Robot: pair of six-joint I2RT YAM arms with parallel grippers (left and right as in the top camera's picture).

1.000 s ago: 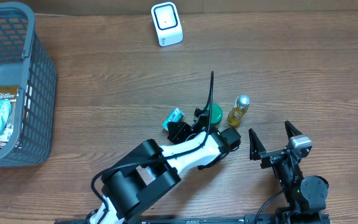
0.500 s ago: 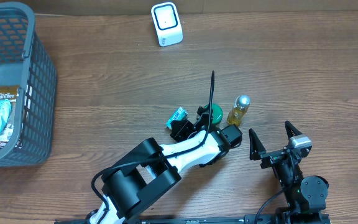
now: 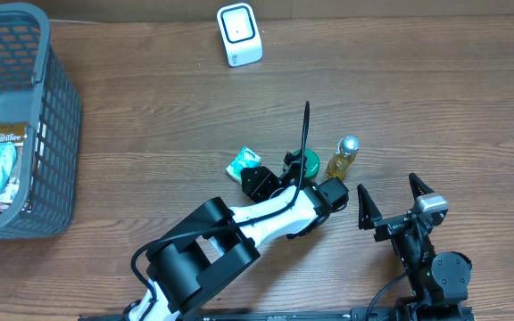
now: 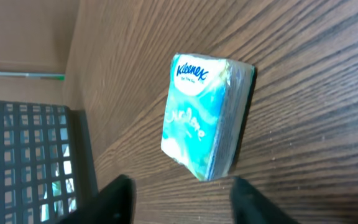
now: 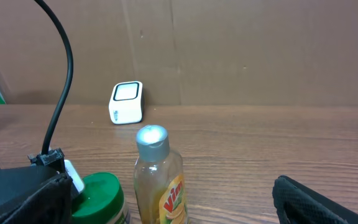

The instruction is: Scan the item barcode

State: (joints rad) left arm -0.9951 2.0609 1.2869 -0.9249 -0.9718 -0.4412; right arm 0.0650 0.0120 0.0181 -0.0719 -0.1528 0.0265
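The item, a teal and white Kleenex tissue pack (image 3: 244, 165) (image 4: 205, 116), lies on the wooden table. My left gripper (image 3: 255, 183) (image 4: 182, 202) is open just to the right of it. Its two dark fingertips (image 4: 120, 198) stand apart with only bare table between them, and the pack is just beyond the tips. The white scanner (image 3: 239, 34) (image 5: 127, 102) stands at the far edge of the table. My right gripper (image 3: 391, 198) is open and empty near the front right, facing a Vim bottle (image 5: 160, 177).
A green-lidded jar (image 3: 307, 162) (image 5: 98, 196) and the yellow Vim bottle (image 3: 343, 159) stand right of the pack, beside my left arm. A grey basket (image 3: 56, 116) (image 4: 36, 155) with several packets sits at the far left. A black cable (image 3: 303, 134) rises from the left wrist.
My left gripper has opened and let go of the tissue pack, which now lies on the table slightly further left. The right arm has not moved.
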